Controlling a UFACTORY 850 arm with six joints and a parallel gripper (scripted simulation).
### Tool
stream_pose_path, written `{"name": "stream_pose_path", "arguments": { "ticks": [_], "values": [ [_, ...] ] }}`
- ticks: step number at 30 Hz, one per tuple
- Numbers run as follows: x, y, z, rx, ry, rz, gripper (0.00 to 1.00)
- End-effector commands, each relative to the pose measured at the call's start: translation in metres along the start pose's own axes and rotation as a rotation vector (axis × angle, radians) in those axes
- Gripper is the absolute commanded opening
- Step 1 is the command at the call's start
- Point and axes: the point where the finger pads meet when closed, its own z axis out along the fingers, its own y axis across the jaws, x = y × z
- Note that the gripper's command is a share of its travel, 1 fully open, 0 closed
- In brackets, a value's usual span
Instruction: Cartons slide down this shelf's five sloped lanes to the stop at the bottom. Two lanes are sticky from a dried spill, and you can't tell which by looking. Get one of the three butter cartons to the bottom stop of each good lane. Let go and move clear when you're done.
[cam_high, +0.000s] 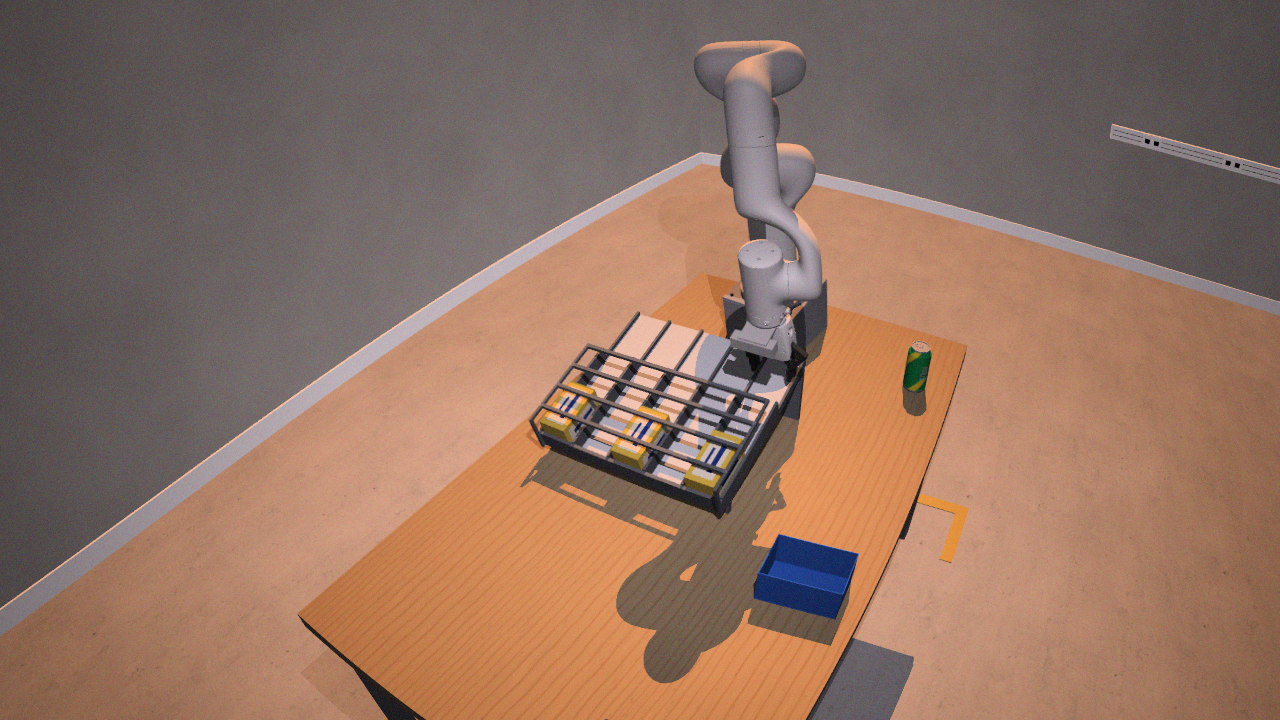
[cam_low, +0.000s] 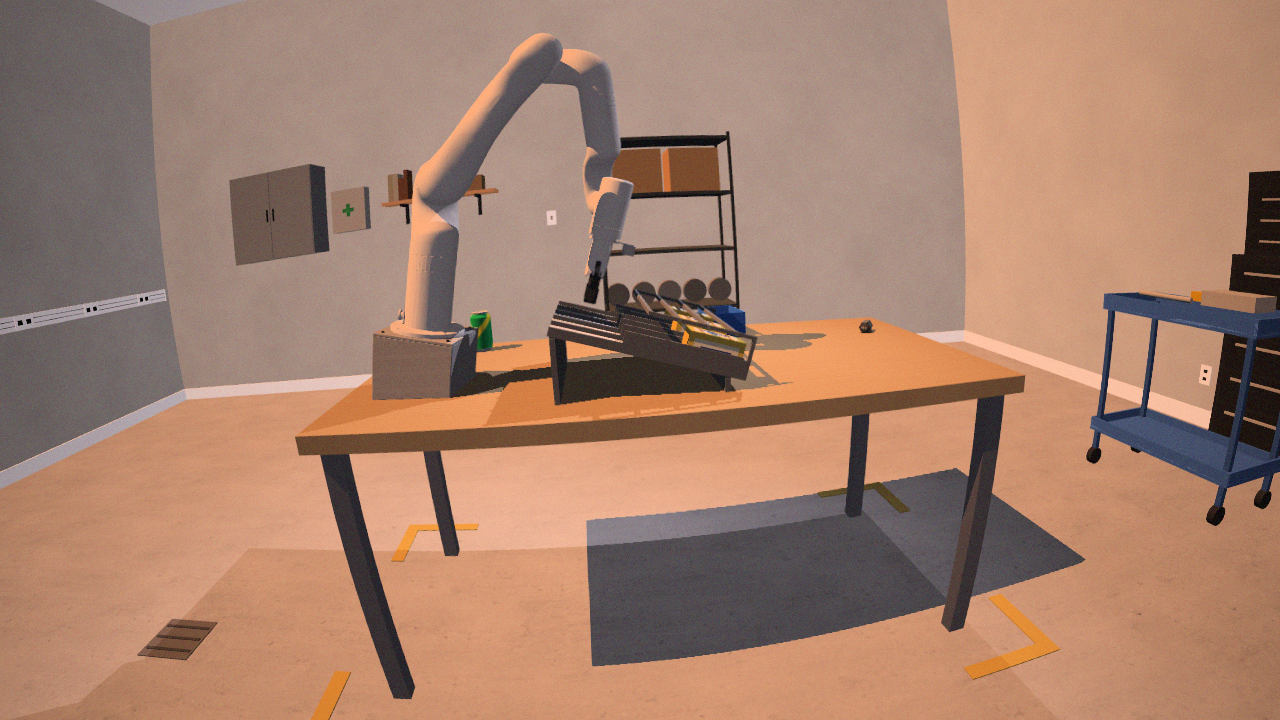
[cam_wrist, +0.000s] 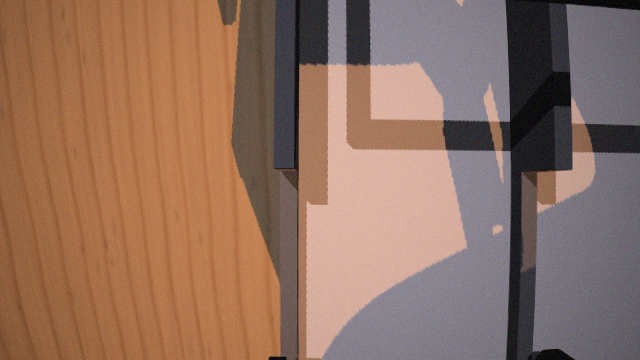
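The sloped shelf (cam_high: 669, 489) (cam_low: 644, 342) has five lanes. A yellow-and-white butter carton (cam_high: 562, 422) lies at the bottom of the leftmost lane in the top view. A second carton (cam_high: 631, 450) lies at the bottom of the middle lane. A third carton (cam_high: 703, 479) lies at the bottom of the rightmost lane. Bars partly cover all of them. My gripper (cam_high: 775, 368) (cam_low: 591, 291) (cam_wrist: 414, 356) is open and empty, a little above the upper end of the rightmost lane. The wrist view shows bare lane surface between that lane's side walls.
A cage of dark bars (cam_high: 588, 347) spans the lower part of the lanes. A blue bin (cam_high: 801, 595) (cam_low: 733, 317) stands beyond the shelf's low end. A green can (cam_high: 915, 368) (cam_low: 484, 331) stands near the table's edge, to the side of the arm.
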Motion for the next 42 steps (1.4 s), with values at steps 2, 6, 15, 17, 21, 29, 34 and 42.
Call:
{"name": "stream_pose_path", "arguments": {
  "ticks": [2, 6, 15, 17, 21, 29, 34, 42],
  "values": [
    [0.0005, -0.0003, -0.0006, 0.001, 0.001, 0.0, 0.9],
    [0.0005, -0.0003, -0.0006, 0.001, 0.001, 0.0, 0.9],
    [0.0005, -0.0003, -0.0006, 0.001, 0.001, 0.0, 0.92],
    [0.0005, -0.0003, -0.0006, 0.001, 0.001, 0.0, 0.92],
    [0.0005, -0.0003, -0.0006, 0.001, 0.001, 0.0, 0.92],
    [0.0005, -0.0003, -0.0006, 0.001, 0.001, 0.0, 0.92],
    [0.0005, -0.0003, -0.0006, 0.001, 0.001, 0.0, 1.0],
    [0.0005, -0.0003, -0.0006, 0.001, 0.001, 0.0, 1.0]
  ]
}}
